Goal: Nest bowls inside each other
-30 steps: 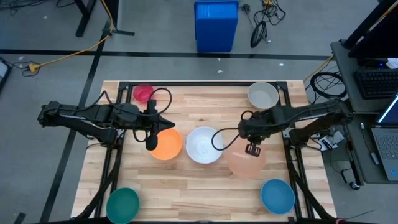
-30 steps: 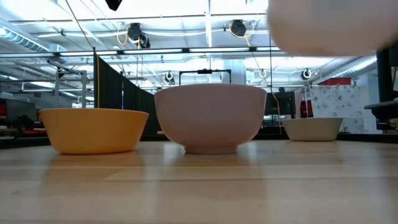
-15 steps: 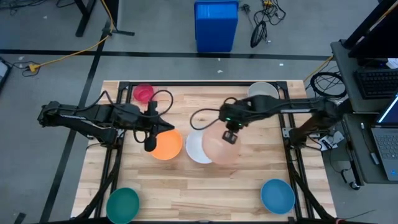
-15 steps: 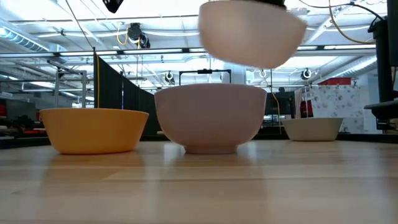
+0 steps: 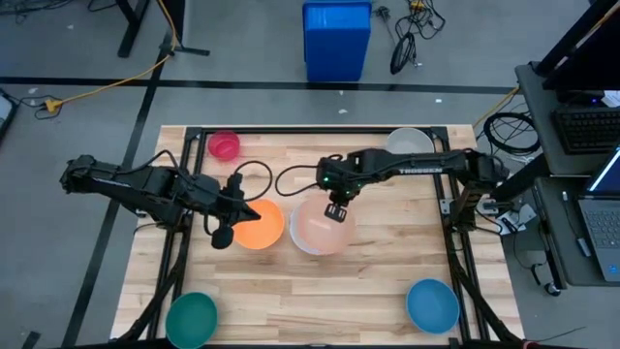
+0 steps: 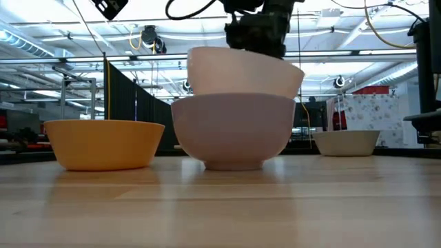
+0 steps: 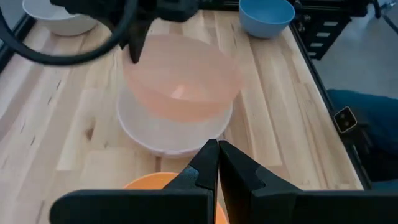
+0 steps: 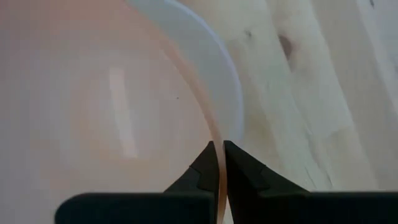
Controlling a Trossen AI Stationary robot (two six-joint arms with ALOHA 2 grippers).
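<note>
The left gripper [image 7: 217, 163] sits closed at bottom centre, over an orange bowl [image 7: 144, 182]. Above it, a peach bowl [image 7: 183, 78] rests tilted in a white bowl [image 7: 155, 132]. A blue bowl [image 7: 266, 15] sits upper right.

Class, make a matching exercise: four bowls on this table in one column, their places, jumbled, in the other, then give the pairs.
1. peach bowl
2. magenta bowl
3. teal bowl
4. orange bowl

A. near left corner of the table
B. held by the right gripper, tilted in the white bowl
C. far left of the table
D. beside the shut left gripper

Pairs: 1-B, 2-C, 3-A, 4-D
</note>
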